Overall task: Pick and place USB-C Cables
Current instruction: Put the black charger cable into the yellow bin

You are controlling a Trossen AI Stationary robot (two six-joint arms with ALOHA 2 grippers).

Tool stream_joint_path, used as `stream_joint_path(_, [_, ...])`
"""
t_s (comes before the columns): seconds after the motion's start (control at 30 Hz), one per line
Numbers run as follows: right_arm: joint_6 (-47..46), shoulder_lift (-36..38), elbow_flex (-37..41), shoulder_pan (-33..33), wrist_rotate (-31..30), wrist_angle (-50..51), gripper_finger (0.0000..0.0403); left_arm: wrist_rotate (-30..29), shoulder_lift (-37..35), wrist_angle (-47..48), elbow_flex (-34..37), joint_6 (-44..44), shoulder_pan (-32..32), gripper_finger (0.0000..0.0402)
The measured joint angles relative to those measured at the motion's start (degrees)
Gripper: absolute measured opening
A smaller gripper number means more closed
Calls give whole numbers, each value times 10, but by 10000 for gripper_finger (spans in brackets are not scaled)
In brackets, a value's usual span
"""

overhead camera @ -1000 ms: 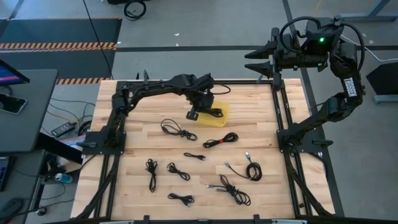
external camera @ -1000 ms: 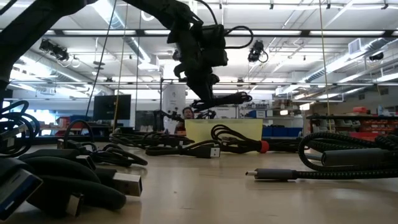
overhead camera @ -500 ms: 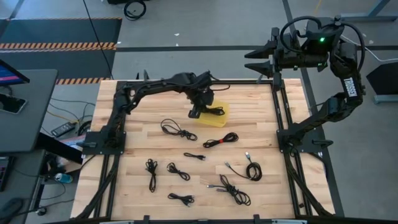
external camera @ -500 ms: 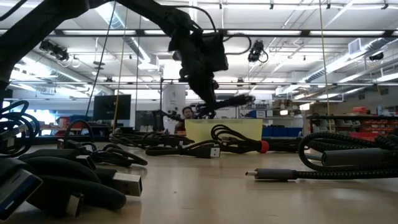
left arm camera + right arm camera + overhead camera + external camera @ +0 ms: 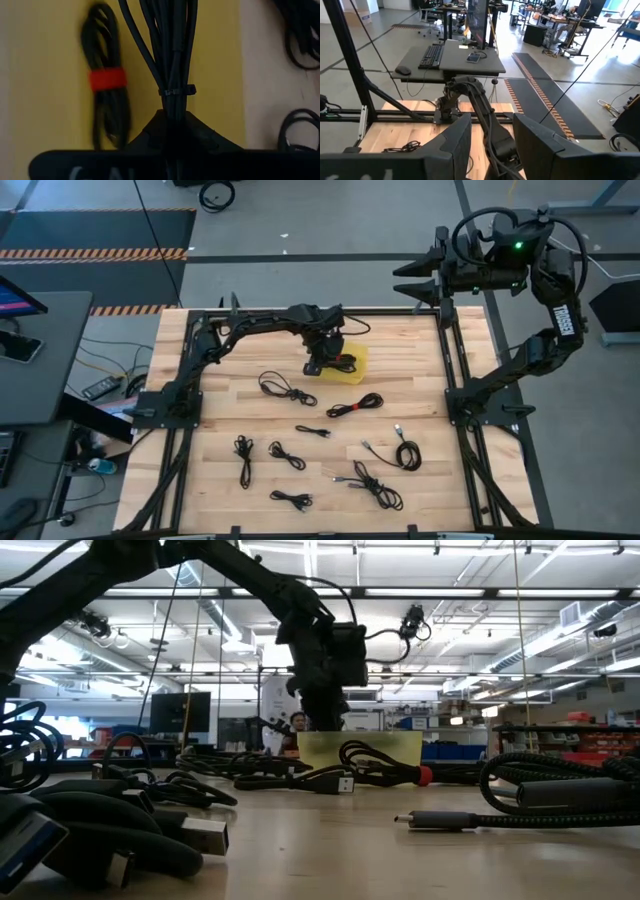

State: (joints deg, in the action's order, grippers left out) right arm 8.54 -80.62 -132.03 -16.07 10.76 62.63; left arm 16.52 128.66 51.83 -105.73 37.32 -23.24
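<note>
Stock at this moment, pick and place of USB-C Cables.

Placed: one banded bundle (image 5: 106, 95), a black coil with a red strap, lies on the yellow tray (image 5: 357, 366) at upper centre of the high view.

In hand: a second bundle, the held cable (image 5: 172, 60), cinched with a thin black tie. The left gripper (image 5: 322, 360) hovers over the tray with its jaws pressed together on this bundle (the cords run straight out from between them, over the yellow). Judged to be at the point of delivery, not yet let go.

Outstanding: the loose cables (image 5: 300, 435), some nine small coils, spread over the wooden surface (image 5: 220, 420) across the middle and lower part of the high view, well apart from the tray; one, the red-banded cable (image 5: 354, 406), lies just below the tray.

Idle: the right gripper (image 5: 420, 277), raised off the surface at upper right of the high view, jaws spread, nothing between them.

Progress: early (most of the lot remains to be moved).
</note>
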Motion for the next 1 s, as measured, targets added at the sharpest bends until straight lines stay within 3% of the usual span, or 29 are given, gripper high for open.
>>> stream_joint_path(0.43, [0,0,0,3,-2,0,152,-2,17,-12,-1,-7,4,40])
stream_joint_path(0.7, [0,0,0,3,-2,1,152,-13,15,-29,-1,-12,7,145])
stream_joint_path(0.87, [0,0,0,3,-2,1,152,-25,5,-47,-7,-37,7,151])
stream_joint_path(1.0, [1,0,0,3,-2,2,152,-49,4,8,-77,-90,9,140])
